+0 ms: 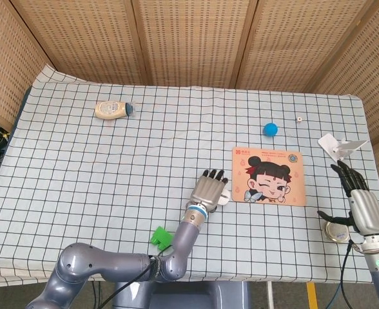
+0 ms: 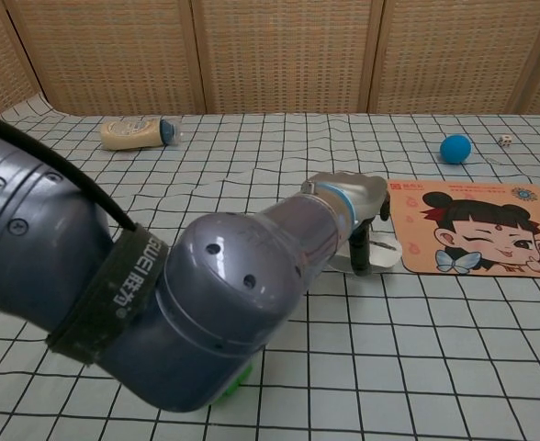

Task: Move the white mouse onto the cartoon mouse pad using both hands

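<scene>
The white mouse (image 1: 223, 197) (image 2: 382, 259) lies on the checked cloth right at the left edge of the cartoon mouse pad (image 1: 269, 176) (image 2: 481, 230). My left hand (image 1: 208, 189) (image 2: 354, 204) sits on top of it with dark fingers (image 2: 362, 250) curled down around it, holding it; most of the mouse is hidden under the hand. My right hand (image 1: 361, 207) hovers with its fingers spread and nothing in it at the table's right edge, well right of the pad. It does not show in the chest view.
A blue ball (image 1: 270, 129) (image 2: 454, 148) and a small die (image 1: 299, 119) lie beyond the pad. A bottle (image 1: 113, 109) lies far left, a green block (image 1: 160, 235) beside my left forearm. Near my right hand are a round metal item (image 1: 335, 232) and a white card (image 1: 340, 147).
</scene>
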